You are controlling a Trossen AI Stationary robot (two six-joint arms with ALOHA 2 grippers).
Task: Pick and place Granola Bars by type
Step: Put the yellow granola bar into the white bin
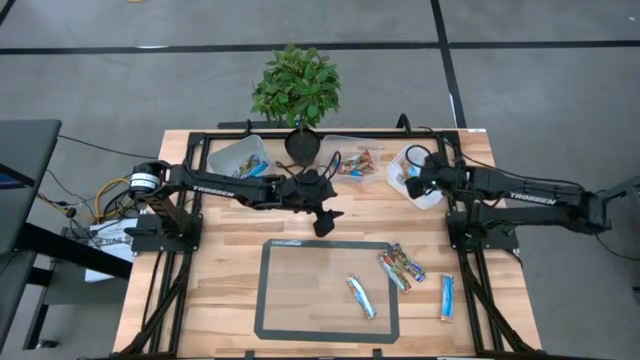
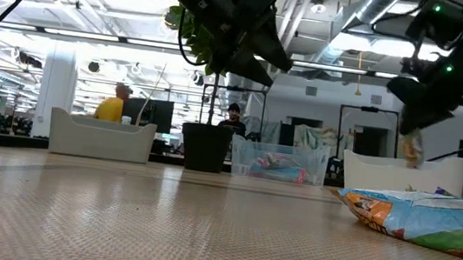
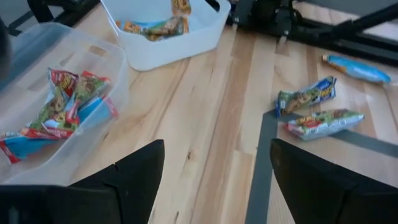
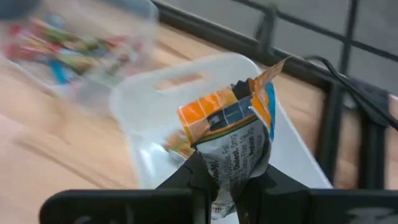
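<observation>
My right gripper [image 1: 411,182] is shut on an orange-and-white granola bar [image 4: 231,127] and stands above the white tub [image 4: 155,99] at the table's far right. My left gripper [image 1: 324,220] is open and empty above the bare wood, near the mat's far edge [image 1: 330,243]. A blue bar [image 1: 361,297] lies flat on the mat, and two multicoloured bars lie at the far right corner of the mat, partly on the wood. Another blue bar [image 1: 447,296] lies on the wood to the mat's right. My right gripper pinches one end of the bar's wrapper [image 4: 225,167] between its two fingers. The fingers point down. The bar hangs below them [image 2: 410,150], crumpled, lifted clear and above the white tub.
A clear tub [image 1: 355,160] with multicoloured bars stands at the far middle and another tub [image 1: 240,155] at the far left. A potted plant [image 1: 297,95] stands at the far edge. The black frame rails [image 1: 205,150] run along the table's sides and back.
</observation>
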